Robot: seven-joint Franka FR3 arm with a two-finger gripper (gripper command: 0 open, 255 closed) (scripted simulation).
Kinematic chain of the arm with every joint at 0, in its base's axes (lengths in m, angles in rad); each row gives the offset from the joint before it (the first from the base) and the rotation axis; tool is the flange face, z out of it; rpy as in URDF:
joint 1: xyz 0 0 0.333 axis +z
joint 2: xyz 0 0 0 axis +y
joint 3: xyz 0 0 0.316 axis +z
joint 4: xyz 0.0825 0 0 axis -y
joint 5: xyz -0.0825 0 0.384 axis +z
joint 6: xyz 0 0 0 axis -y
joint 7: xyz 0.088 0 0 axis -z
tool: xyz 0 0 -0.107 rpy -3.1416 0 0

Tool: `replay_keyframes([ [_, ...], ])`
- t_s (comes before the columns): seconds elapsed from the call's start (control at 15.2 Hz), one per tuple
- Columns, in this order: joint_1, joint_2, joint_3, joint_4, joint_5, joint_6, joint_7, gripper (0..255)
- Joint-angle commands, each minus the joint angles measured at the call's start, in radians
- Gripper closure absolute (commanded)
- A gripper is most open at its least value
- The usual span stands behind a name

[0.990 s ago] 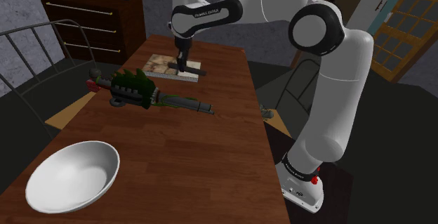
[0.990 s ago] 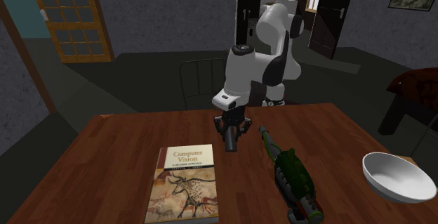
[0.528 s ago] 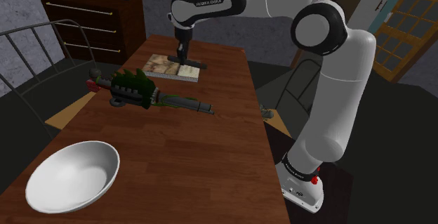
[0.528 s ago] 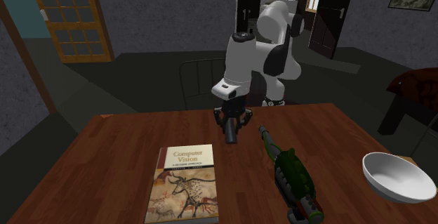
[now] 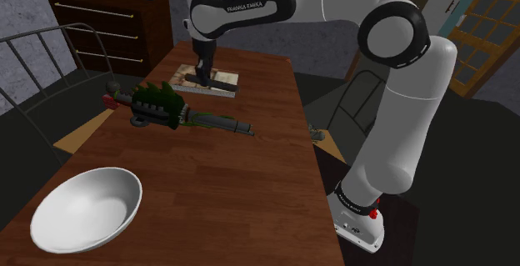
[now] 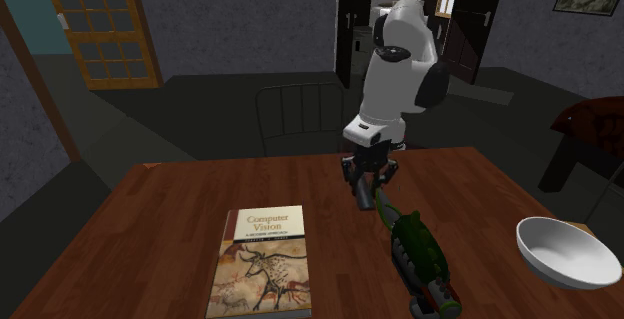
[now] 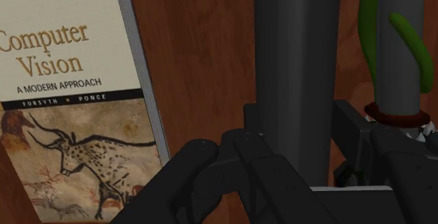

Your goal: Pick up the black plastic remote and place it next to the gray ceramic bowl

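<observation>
The jaws clasp a slim, flat-sided black remote (image 7: 295,82) — above the glossy wood-grain table (image 6: 150,227).

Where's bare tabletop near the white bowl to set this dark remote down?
Bare wooden table lies between the white round bowl and the green-and-black spiky toy, and toward the robot's stand. Crowded at the far end: Computer Vision book, toy, and the gripper clasping the dark slim remote.
</observation>
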Motion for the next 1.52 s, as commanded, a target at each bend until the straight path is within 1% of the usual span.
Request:
replay_keyframes([
  [0.0, 0.029, -0.013, 0.017, -0.015, -0.006, -0.001, 0.048, 255],
  [0.33, 0.096, -0.018, 0.059, -0.022, -0.018, -0.009, 0.161, 255],
  [0.66, 0.165, -0.001, 0.100, 0.002, -0.032, -0.026, 0.273, 255],
  [1.06, 0.251, 0.050, 0.147, 0.074, -0.052, -0.060, 0.406, 255],
  [1.39, 0.334, 0.125, 0.182, 0.181, -0.076, -0.105, 0.519, 255],
  [1.45, 0.334, 0.126, 0.181, 0.169, -0.077, -0.092, 0.520, 255],
])
